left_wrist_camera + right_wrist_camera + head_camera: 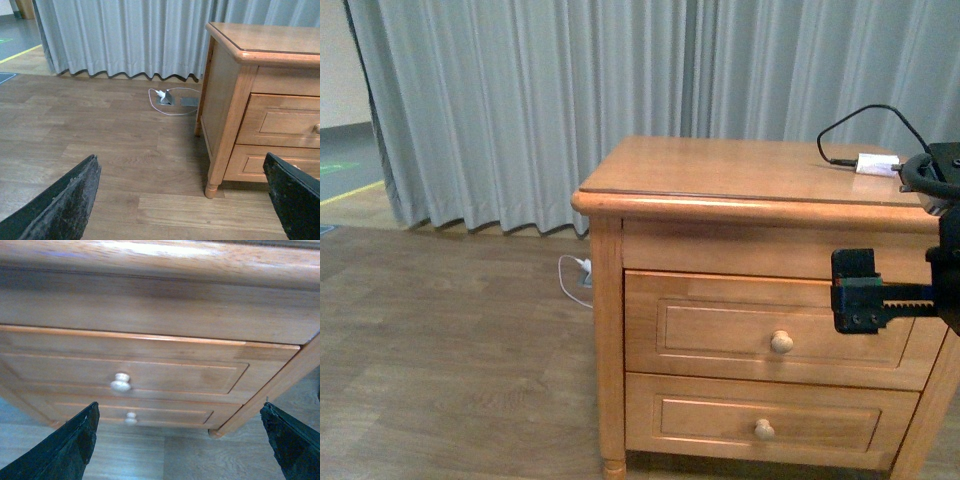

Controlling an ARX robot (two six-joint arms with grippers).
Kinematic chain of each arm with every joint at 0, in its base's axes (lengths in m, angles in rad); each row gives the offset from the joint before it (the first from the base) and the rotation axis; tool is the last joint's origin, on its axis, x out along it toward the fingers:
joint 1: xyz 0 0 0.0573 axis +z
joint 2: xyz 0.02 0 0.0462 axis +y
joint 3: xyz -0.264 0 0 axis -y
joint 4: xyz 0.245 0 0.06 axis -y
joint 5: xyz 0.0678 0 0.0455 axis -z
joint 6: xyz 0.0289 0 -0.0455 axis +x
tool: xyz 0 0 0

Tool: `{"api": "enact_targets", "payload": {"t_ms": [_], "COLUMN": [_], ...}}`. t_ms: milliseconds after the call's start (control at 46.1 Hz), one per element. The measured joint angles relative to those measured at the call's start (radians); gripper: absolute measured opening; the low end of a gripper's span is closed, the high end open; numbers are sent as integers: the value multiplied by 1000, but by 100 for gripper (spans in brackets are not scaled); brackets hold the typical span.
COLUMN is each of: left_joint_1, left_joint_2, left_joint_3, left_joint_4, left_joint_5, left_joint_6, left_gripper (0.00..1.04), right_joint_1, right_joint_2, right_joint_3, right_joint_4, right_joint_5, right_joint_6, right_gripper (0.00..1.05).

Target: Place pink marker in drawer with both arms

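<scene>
The drawer (720,322), the upper one of the wooden nightstand, is closed, with its round pale knob (781,342) at the middle. My right gripper (900,290) hangs open in front of the drawer's right end, level with its top rail. In the right wrist view the drawer (165,371) and knob (120,383) lie just ahead of the wide-open right gripper (180,410). My left gripper (181,165) is open above the floor, left of the nightstand, with the drawer (285,120) at the view's edge. No pink marker shows in any view.
A small white charger (876,163) with a black cable lies on the nightstand top (740,165) at the far right. The lower drawer (765,420) is closed. Grey curtains (570,100) hang behind. A white cable and floor socket (167,97) lie beside the nightstand.
</scene>
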Motion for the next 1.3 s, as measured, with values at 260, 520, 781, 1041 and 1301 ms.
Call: {"api": "enact_targets", "payload": {"t_ms": [260,520,781,1041,1301], "left_joint_1": [0,0,0,0,0], "left_joint_2": [0,0,0,0,0], "left_joint_3": [0,0,0,0,0], "left_joint_4": [0,0,0,0,0], "left_joint_5": [0,0,0,0,0], "left_joint_6": [0,0,0,0,0], "left_gripper": [99,99,99,99,99], "right_joint_1": [128,204,182,45,-40], "right_joint_2": [-472,-740,-774,-947,-1075], "right_joint_3": [-98,-131,-270,-521,-628], "right_joint_4": [-352,-518,-212,-33,-50], "right_joint_5": [55,138,134,9,-70], "right_joint_6": [10,60,8,-30,-35], "right_gripper": [96,96,80,29,1]}}
